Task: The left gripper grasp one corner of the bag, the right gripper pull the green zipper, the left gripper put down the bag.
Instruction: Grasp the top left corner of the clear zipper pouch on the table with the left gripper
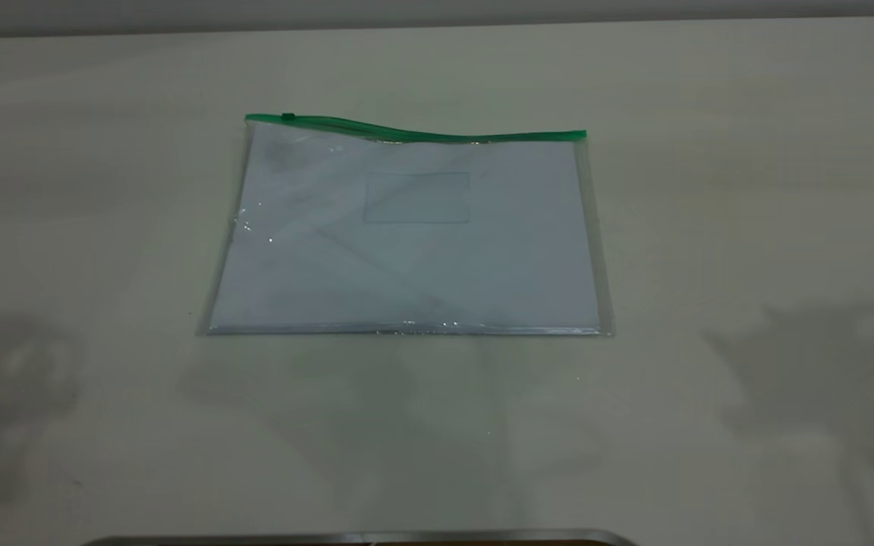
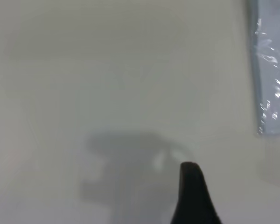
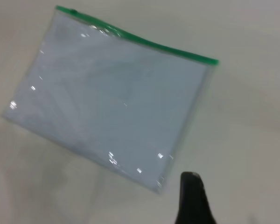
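Note:
The bag lies flat on the pale table, a clear pouch with white paper inside and a small card pocket on its face. The green zipper runs along its far edge, with the slider tab near the left end. Neither gripper shows in the exterior view, only their shadows at the lower left and lower right. In the left wrist view a black part of the left gripper hangs over bare table, with the bag's edge off to one side. In the right wrist view the right gripper is above the table beside a corner of the bag; the zipper shows there too.
The table's far edge meets a grey wall. A dark curved rim sits at the near edge. Bare table surrounds the bag on all sides.

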